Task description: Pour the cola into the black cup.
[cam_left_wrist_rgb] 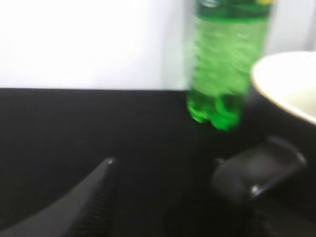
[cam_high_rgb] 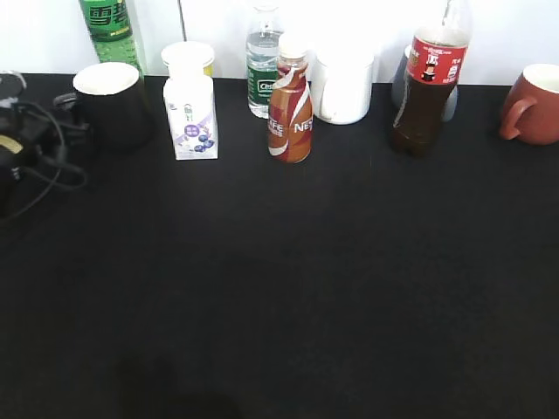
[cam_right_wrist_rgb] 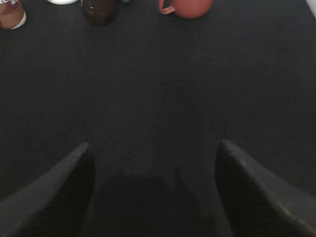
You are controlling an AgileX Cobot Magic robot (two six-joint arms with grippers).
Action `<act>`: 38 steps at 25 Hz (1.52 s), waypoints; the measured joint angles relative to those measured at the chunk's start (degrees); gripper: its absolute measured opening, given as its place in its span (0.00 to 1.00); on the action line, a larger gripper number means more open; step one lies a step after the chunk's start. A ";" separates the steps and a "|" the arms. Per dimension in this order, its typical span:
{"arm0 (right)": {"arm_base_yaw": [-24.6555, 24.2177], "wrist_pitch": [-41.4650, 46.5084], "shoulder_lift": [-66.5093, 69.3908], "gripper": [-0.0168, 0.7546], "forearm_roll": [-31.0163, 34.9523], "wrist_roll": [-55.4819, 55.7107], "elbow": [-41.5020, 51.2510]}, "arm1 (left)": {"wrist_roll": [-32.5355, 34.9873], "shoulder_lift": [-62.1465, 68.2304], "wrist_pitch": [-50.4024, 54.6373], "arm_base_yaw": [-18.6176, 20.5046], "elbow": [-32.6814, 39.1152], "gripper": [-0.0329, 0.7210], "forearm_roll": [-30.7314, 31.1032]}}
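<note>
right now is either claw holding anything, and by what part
The right claw is open over bare table and holds nothing. The left claw is at the black cup's handle, but the blurred view doesn't show whether it grips.

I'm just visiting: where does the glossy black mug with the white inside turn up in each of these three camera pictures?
Exterior view: the glossy black mug stands at the far left of the back row.
Left wrist view: at the right edge, close and blurred, handle toward the camera.
Right wrist view: not in the picture.
Shared landmark: the green plastic bottle stands just behind the mug in the exterior and left wrist views.
</note>
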 joint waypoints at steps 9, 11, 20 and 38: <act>0.00 0.00 0.00 0.77 0.00 0.00 0.00 | 0.54 1.01 -2.81 0.22 -1.30 0.09 2.15; 0.00 0.00 0.00 0.77 0.00 0.00 0.00 | 1.01 -2.65 -2.70 0.22 2.29 0.09 2.56; 0.00 0.00 0.00 0.77 0.00 0.00 0.00 | -0.16 -25.02 -3.27 -7.29 23.66 0.09 9.01; 0.98 -103.73 71.54 0.77 -4.69 4.42 9.92 | -6.96 -23.81 -9.33 -8.66 25.14 0.09 20.62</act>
